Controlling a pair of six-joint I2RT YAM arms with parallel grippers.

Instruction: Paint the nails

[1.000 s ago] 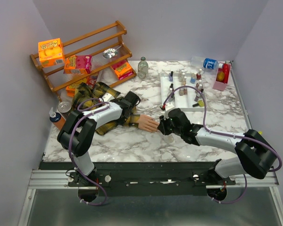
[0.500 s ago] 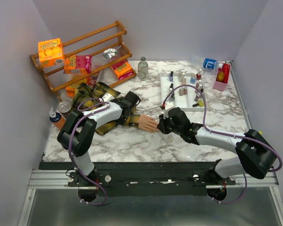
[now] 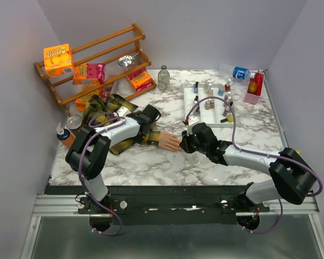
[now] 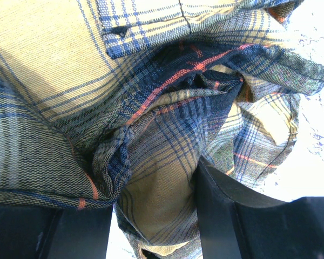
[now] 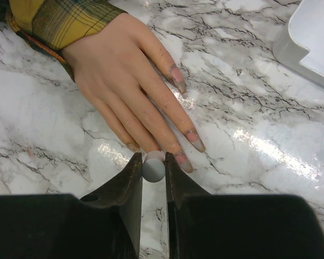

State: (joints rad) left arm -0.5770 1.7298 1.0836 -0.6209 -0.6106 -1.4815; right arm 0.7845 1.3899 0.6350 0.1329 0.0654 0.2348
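1. Marble table (image 3: pixel 151 167): work surface. The white tray (image 3: pixel 190 108) of polish bottles sits at the back, just right of centre, close behind the work.
2. Plaid sleeve (image 4: pixel 151 135): lies crumpled at left-centre of the table. The left gripper (image 4: pixel 151 226) is on it, with a bunched fold of cloth filling the gap between its fingers, so the fingers are clamped on fabric. Judged to be steadying the arm.
3. Mannequin hand (image 5: pixel 124 81): palm down on the marble, sticking out of the cuff, fingers fanned toward the right arm.
4. Right gripper (image 5: pixel 153 162): fingers closed on a small grey cylinder (image 5: pixel 153 168), judged to be the brush handle. It is seen end-on and the bristles are hidden beneath it.
5. The nails (image 5: pixel 196 143): at the fingertips, just beside the gripper. Several show a pinkish-grey film, smeared past the nail edges. The handle sits touching or just over the tip between the two nearest fingers.
6. Step in hand (judgement): coating in progress, tool at a fingertip.
7. Next move calls for a short, light stroke along a single nail, keeping the brush off the skin, while the left arm holds the sleeve from shifting.
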